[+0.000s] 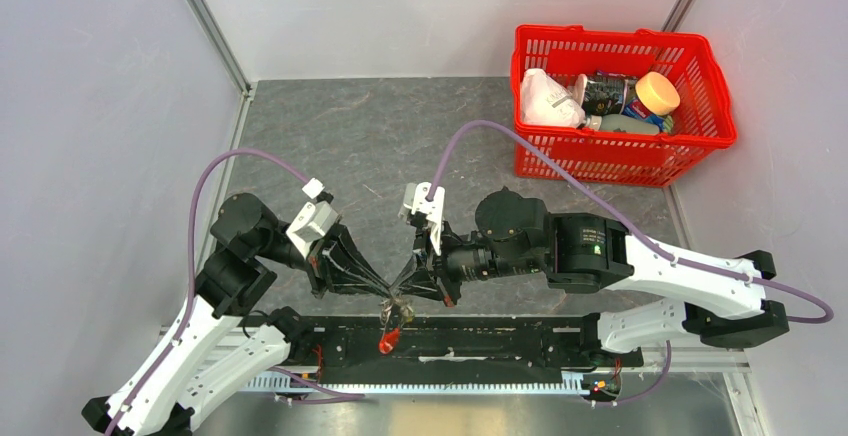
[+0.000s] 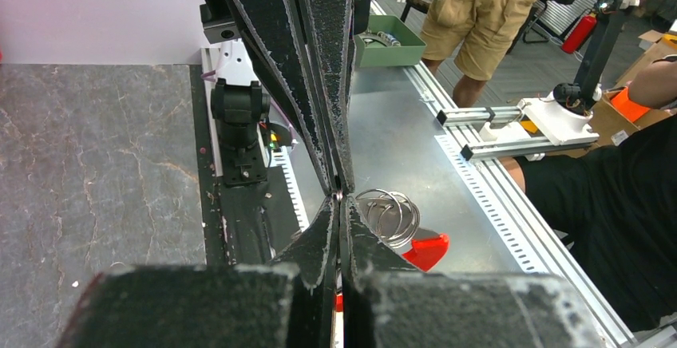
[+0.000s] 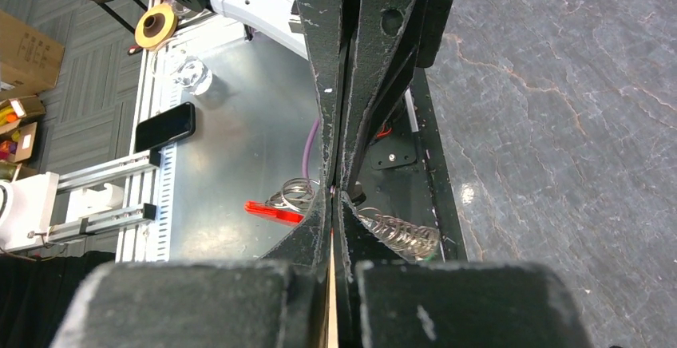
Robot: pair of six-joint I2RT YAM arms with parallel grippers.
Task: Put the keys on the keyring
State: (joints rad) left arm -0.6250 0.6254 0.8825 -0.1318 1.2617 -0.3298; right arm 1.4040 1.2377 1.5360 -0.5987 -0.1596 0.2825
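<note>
The light is bright and even, and it seems to come from above. In the top view, shadows on the grey marbled table top are soft and short, and the grey metal corner posts lean outward from lens distortion. The bare silver metal sheet gives pale glare. A small white reflection lies on the table in the right wrist view. The thick near parts of the black left gripper and black right gripper are blurred.
</note>
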